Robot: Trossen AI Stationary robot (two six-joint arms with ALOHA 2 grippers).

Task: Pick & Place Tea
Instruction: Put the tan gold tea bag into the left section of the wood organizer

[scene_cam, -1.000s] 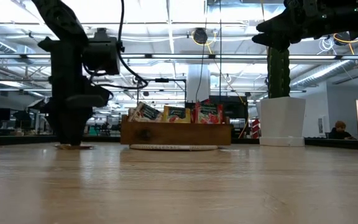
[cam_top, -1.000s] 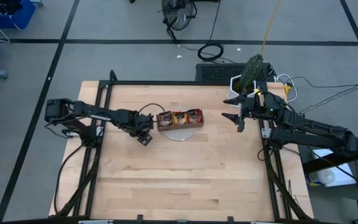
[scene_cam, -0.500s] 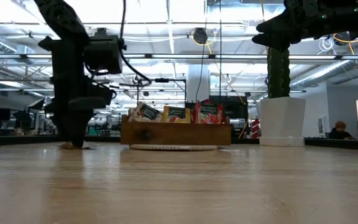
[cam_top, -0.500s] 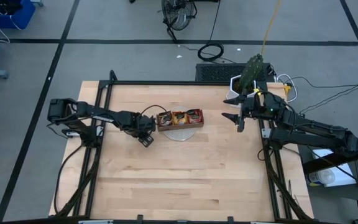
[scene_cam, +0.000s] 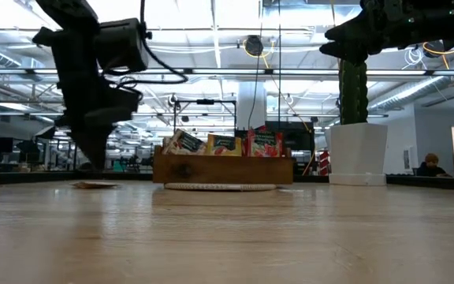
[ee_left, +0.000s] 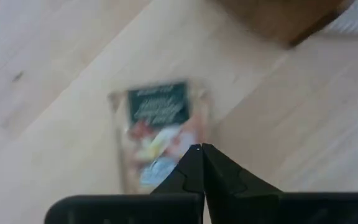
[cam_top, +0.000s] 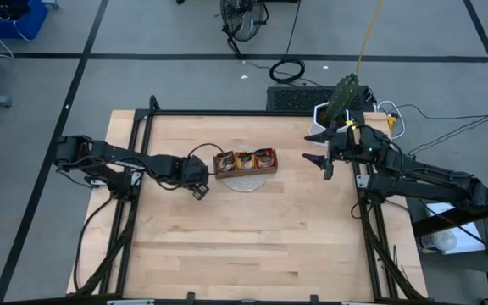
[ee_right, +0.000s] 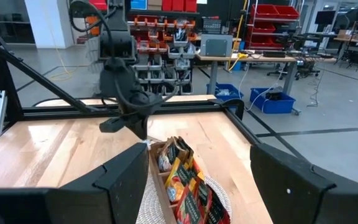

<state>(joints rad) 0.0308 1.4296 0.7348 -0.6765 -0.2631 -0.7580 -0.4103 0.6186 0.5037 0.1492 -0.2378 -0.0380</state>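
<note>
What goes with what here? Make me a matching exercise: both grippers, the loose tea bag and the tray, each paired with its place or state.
Things:
1. left gripper
2. right gripper
3. loose tea bag
4. tray

Place or state:
a. open, near the plant pot
b. lying flat on the bare table
c. shut on nothing, above the loose tea bag
d. standing on a pale round mat

Pairs: 1-c, 2-a, 3-b, 4-d

Left gripper (ee_left: 199, 149) shut empty, lifted off sachet (ee_left: 157, 134).

No lettering is readable; the sachet (ee_left: 156, 142) label's print is too blurred to read.
</note>
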